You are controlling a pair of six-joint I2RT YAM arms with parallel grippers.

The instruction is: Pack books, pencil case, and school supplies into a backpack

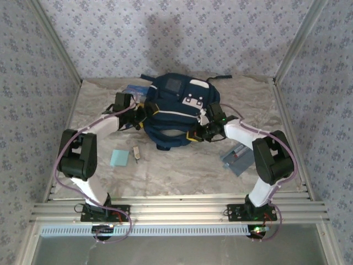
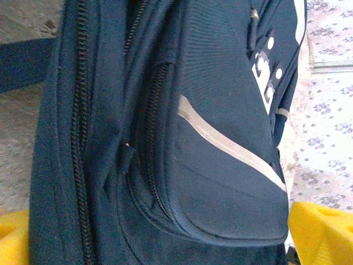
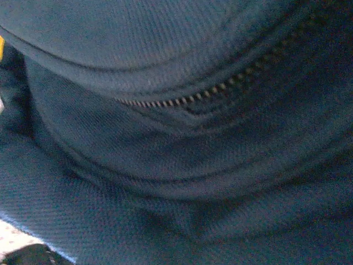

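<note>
The navy backpack (image 1: pixel 174 110) with white stripes lies at the middle of the table. My left gripper (image 1: pixel 142 119) is at its left side, open. In the left wrist view its yellow fingertips (image 2: pixel 322 232) stand wide apart with the backpack's zipped front pocket (image 2: pixel 220 165) between them. My right gripper (image 1: pixel 194 134) presses into the backpack's near right edge, and bunched navy fabric (image 3: pixel 182 165) covers its jaws. The light-blue pad (image 1: pixel 118 158) and the beige eraser (image 1: pixel 136 153) lie in front of the left arm. The pencil case (image 1: pixel 238 159) lies by the right arm. The book (image 1: pixel 135 89) peeks out behind the backpack's left side.
Patterned walls and metal posts (image 1: pixel 58 49) close in the table on three sides. A ribbed metal rail (image 1: pixel 176 210) runs along the near edge between the arm bases. Bare table (image 1: pixel 182 171) lies in front of the backpack.
</note>
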